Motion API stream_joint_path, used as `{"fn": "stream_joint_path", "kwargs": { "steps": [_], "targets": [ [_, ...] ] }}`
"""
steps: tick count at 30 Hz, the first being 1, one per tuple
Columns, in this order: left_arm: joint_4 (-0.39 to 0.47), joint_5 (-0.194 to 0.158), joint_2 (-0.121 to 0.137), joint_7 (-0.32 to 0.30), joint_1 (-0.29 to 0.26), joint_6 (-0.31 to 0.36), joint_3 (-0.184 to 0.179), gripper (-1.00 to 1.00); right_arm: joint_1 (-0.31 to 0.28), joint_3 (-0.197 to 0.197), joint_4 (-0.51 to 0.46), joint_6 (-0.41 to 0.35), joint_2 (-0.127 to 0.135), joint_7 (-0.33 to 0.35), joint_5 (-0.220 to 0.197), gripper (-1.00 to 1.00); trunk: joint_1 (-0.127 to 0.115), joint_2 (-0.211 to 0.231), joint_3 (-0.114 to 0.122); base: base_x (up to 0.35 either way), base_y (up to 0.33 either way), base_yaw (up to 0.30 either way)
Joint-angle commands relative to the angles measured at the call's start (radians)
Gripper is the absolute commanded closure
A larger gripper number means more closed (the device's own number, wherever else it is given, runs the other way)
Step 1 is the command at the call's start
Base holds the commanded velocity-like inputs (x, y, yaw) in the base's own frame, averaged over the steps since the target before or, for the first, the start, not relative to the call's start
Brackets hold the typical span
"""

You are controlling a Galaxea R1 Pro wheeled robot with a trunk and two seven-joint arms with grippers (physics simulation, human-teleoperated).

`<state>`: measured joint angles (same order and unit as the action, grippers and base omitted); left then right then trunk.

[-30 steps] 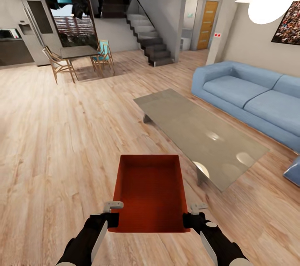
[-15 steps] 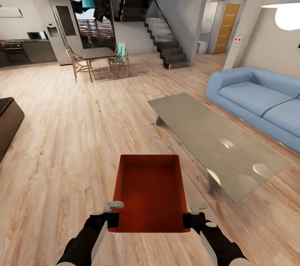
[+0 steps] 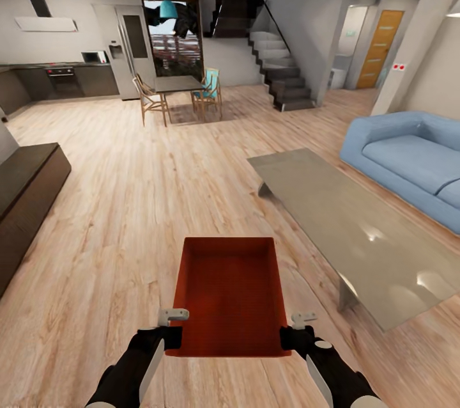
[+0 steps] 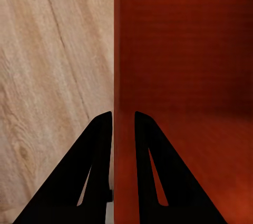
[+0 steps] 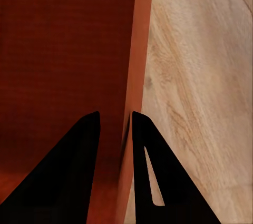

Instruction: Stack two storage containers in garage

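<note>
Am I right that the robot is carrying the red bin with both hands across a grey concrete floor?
Not quite. The floor is light wood planks, not grey concrete, as the head view shows. The rest holds: the left hand and right hand each grip a side wall of the red bin.

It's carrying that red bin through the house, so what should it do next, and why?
Probably keep driving across the room without loosening its hold. The bin hangs above light wood planks, with the left gripper and right gripper each pinching one side wall, and the sofa shows this is the living room, not the garage.
</note>
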<state>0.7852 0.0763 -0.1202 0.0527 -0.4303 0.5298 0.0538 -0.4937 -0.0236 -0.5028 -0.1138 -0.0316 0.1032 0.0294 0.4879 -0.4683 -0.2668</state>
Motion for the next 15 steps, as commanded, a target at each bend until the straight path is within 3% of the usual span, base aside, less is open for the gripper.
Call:
{"fn": "stream_joint_path", "kwargs": {
  "steps": [1, 15],
  "targets": [
    [0.002, 0.042, 0.002, 0.004, -0.001, 0.007, 0.006, 1.0, 0.0, -0.001, -0.003, -0.006, 0.006, -0.002, 0.008, 1.0, 0.0, -0.002, -0.001, 0.0, 0.0, 0.238],
    [0.002, 0.042, 0.001, 0.004, -0.001, 0.007, 0.006, 1.0, 0.0, -0.001, -0.003, -0.006, 0.005, -0.002, 0.007, 1.0, 0.0, -0.002, 0.016, 0.0, 0.0, 0.207]
  ]
}}
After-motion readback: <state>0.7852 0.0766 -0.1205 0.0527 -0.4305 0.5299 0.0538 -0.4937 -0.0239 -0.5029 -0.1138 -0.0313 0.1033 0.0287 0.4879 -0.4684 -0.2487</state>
